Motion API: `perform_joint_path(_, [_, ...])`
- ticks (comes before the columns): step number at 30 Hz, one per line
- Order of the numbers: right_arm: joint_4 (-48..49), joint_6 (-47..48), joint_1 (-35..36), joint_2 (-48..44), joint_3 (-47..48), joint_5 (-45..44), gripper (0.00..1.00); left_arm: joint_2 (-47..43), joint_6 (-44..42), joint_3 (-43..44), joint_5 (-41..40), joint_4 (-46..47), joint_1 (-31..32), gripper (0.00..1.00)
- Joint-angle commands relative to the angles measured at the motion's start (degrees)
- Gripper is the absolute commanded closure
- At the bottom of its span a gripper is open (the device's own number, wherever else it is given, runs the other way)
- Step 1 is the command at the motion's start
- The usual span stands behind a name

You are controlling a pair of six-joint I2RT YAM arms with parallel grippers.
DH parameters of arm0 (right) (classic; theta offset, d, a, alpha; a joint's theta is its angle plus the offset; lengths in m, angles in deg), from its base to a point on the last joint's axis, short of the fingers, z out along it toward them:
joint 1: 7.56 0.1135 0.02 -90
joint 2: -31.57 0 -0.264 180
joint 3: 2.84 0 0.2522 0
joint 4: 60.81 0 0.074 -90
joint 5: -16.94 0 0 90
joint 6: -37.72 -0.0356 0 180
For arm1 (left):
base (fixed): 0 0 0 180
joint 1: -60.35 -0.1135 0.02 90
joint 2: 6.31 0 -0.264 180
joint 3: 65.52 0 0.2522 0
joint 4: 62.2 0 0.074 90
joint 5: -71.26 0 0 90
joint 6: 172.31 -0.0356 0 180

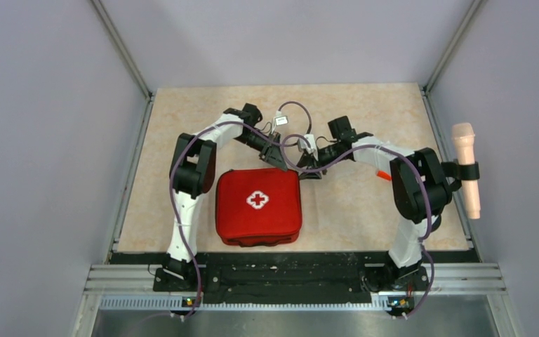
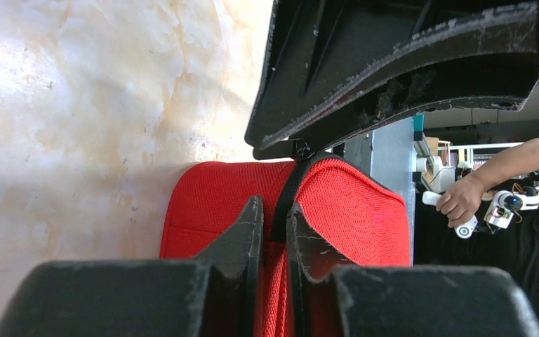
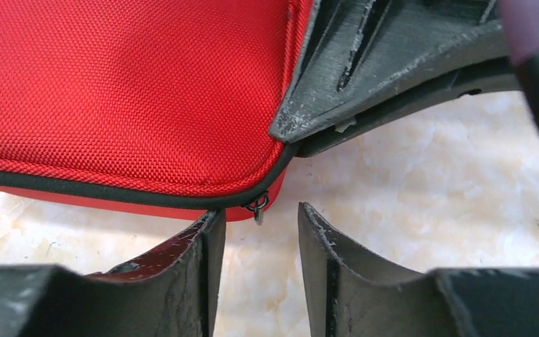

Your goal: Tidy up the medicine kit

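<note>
Red medicine kit (image 1: pixel 258 207) lies shut near the front of my surface (image 1: pixel 351 203), left pincer (image 2: pixel 274 207) clamped on its black zip seam (image 2: pixel 291 186), right pincer (image 3: pixel 260 219) parted at the zip pull (image 3: pixel 258 205).

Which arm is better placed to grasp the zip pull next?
Right. The right gripper stands open with the zip pull at the corner of the medicine kit just ahead of its gap; the left gripper is pinched on the kit's black strip.
</note>
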Motion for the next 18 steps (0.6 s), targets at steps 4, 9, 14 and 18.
perform_joint_path(4, [-6.8,8.4,2.8,1.7,5.0,3.5,0.71,0.2,0.8,3.1,3.9,-3.8,-0.2,1.0])
perform_joint_path(9, [-7.3,8.4,3.0,1.8,5.6,3.5,0.93,0.5,0.5,3.3,3.9,-3.8,-0.2,1.0])
perform_joint_path(14, [-4.6,4.4,2.9,1.1,5.1,-0.5,1.0,0.4,-0.8,3.5,3.8,-4.8,-0.3,1.0])
perform_joint_path(18, [-5.5,5.3,2.0,-1.7,3.8,-5.2,1.0,0.1,-2.3,3.4,3.2,-6.0,-1.0,1.0])
